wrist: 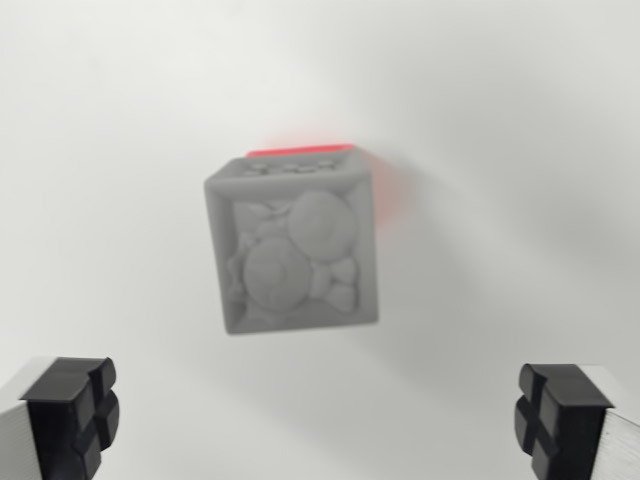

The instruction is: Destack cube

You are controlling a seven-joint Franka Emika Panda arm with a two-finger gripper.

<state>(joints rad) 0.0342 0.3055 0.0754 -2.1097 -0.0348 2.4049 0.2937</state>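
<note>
A grey cube (pixel 293 247) with a carved relief on its top face sits in the middle of the wrist view, slightly blurred. Under it a red cube (pixel 300 150) shows only as a thin red strip along the grey cube's far edge and a red glow at its right side. My gripper (pixel 318 418) hangs above and on the near side of the stack, open, with nothing between the jaws. Its black fingertips (pixel 72 410) stand at the bottom left and bottom right corners of the view, wide apart, clear of both cubes.
The stack stands on a plain white surface (pixel 500 120) that fills the whole view. No other objects or edges show.
</note>
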